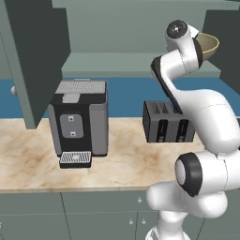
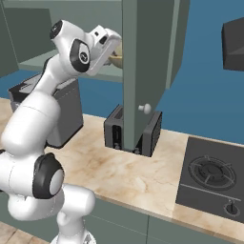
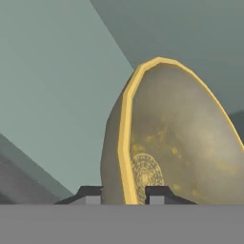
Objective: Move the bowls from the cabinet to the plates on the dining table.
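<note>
On the counter (image 1: 28,154) below, left to right, stood a coffee machine (image 1: 79,122) and a toaster (image 1: 166,122). Above them, at the open cabinet (image 1: 140,63), the gripper (image 3: 124,193) had its jaws nearly closed, pinching the rim of the pale yellowish-olive bowl (image 3: 176,138), one finger either side of the wall. Judged risk: a thin rim pinch could let the bowl pivot or slip during withdrawal, and it might clip the right-hand cabinet door (image 2: 143,71) and drop onto the appliances.

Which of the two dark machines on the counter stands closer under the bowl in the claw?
The toaster, the low slotted one; the taller coffee machine stands farther left.
</note>
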